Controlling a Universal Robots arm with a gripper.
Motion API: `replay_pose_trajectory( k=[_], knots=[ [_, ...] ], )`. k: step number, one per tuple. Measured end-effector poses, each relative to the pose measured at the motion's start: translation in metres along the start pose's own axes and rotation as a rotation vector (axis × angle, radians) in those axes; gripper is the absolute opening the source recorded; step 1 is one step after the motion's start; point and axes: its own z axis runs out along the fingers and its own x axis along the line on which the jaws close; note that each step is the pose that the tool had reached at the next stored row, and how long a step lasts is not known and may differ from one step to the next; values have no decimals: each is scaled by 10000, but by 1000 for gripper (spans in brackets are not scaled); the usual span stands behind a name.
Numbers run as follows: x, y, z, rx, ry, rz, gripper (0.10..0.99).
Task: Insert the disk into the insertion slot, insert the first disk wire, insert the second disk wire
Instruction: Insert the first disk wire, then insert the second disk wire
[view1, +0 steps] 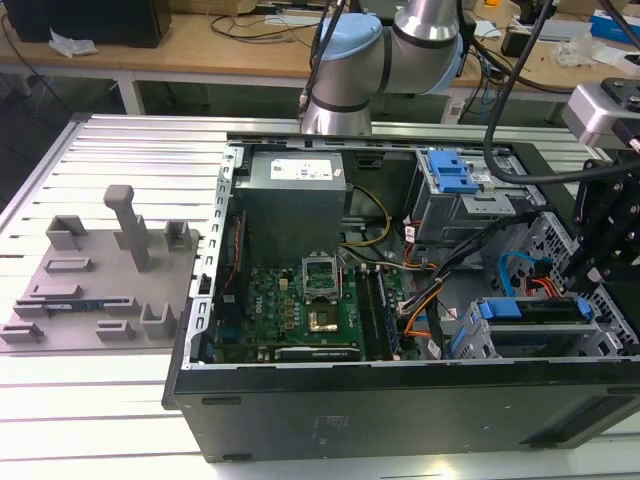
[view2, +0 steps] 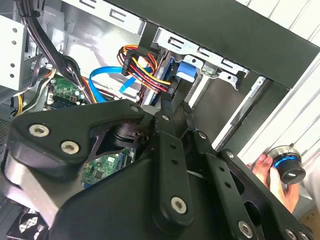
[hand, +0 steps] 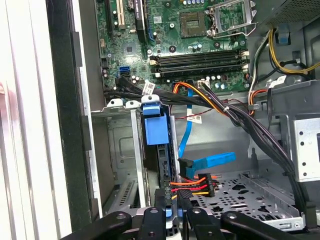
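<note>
The disk (hand: 153, 131), in its bright blue carrier, sits inside the insertion slot (hand: 120, 145), the low grey cage by the case's front wall; the exterior view shows the disk (view1: 530, 309) in the slot (view1: 470, 338) too. My gripper (hand: 171, 198) is at the disk's rear end, its fingers closed on the black plug of a red, yellow and orange disk wire (hand: 197, 186). In the second wrist view the gripper (view2: 170, 97) presses that wire (view2: 145, 70) toward the blue carrier (view2: 187, 70). A flat blue disk wire (hand: 210, 161) hangs loose beside it.
The motherboard (view1: 300, 310), a grey power supply box (view1: 290, 190) and a taller cage with a blue latch (view1: 450, 175) share the case. Black cable bundles (hand: 250, 125) run close by. A grey fixture plate (view1: 90, 280) lies at the exterior view's left. A hand (view2: 260, 165) rests on a knob outside the case.
</note>
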Motion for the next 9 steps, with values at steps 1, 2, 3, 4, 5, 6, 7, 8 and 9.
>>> replay_pose_trajectory(
  k=[1,2,3,4,5,6,7,8,9],
  knots=[
    [0,0,0,0,0,1,239],
    [0,0,-1,0,0,0,239],
    [0,0,-1,0,0,0,239],
    [0,0,-2,0,0,1,239],
    [0,0,-2,0,0,1,239],
    [0,0,-2,0,0,1,239],
    [0,0,-3,0,0,0,239],
    [0,0,-4,0,0,0,239],
    [0,0,-4,0,0,0,239]
  ],
)
